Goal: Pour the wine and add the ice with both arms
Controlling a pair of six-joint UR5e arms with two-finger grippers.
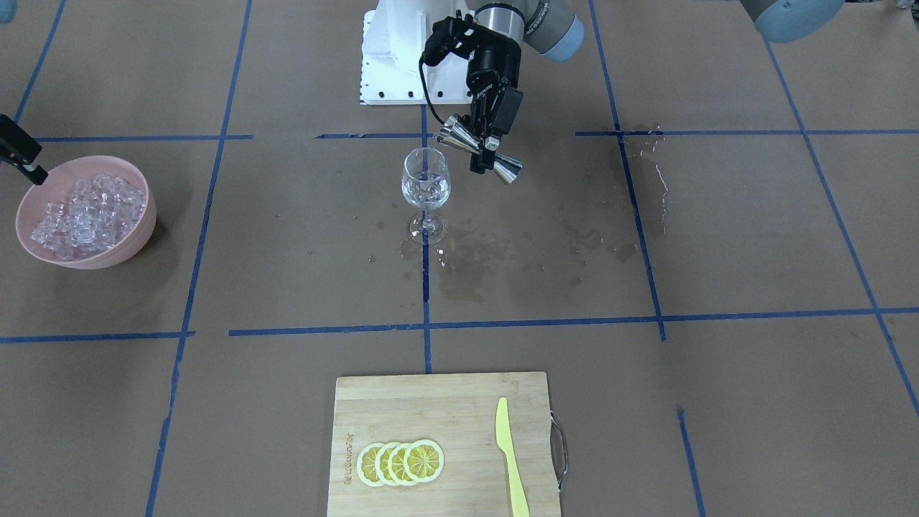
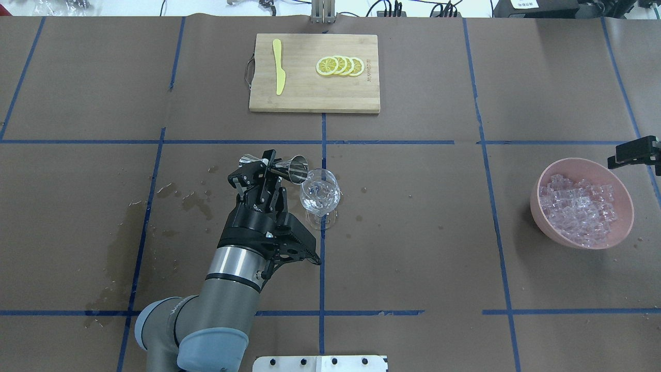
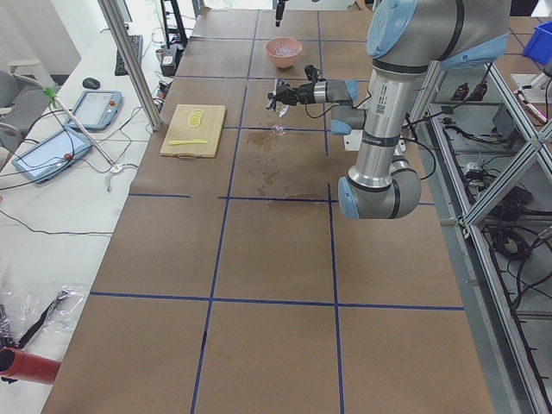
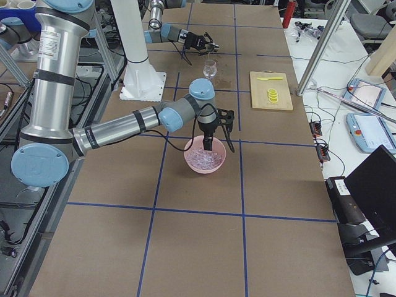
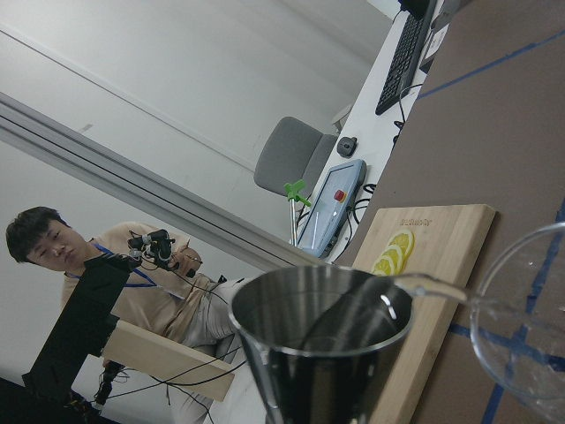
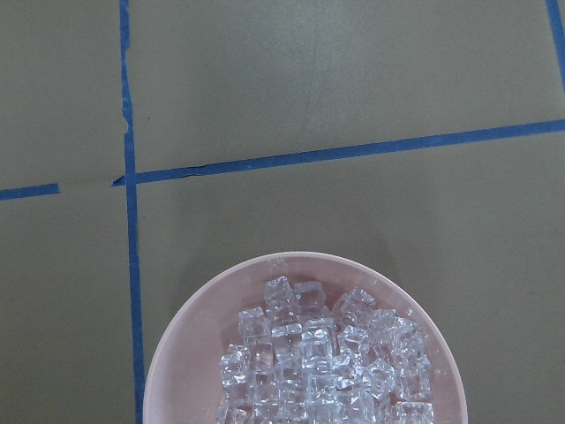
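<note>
The left claw [image 2: 268, 168] grips a jigger [image 2: 298, 170] at the waist. Its long axis lies near level, its mouth just at the rim of the glass [image 2: 321, 192] on the claw's right, and a thin thread of wine [image 5: 433, 286] seems to run in. The glass holds what look like a few cubes. The ice [image 2: 583, 213] heaps a bowl [image 2: 538, 188] well apart, where the right claw [image 2: 634, 151] hangs at the rim, spread wide.

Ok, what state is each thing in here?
Clear stemmed wine glass: upright, clear contents.
Steel double-cone jigger: tipped sideways, mouth by that rim.
Left hand: shut on it.
Pink plastic bowl: heaped with clear ice cubes.
Right hand: above the bowl, open.
Yellow lemon slices: overlapped on the wooden board.
</note>
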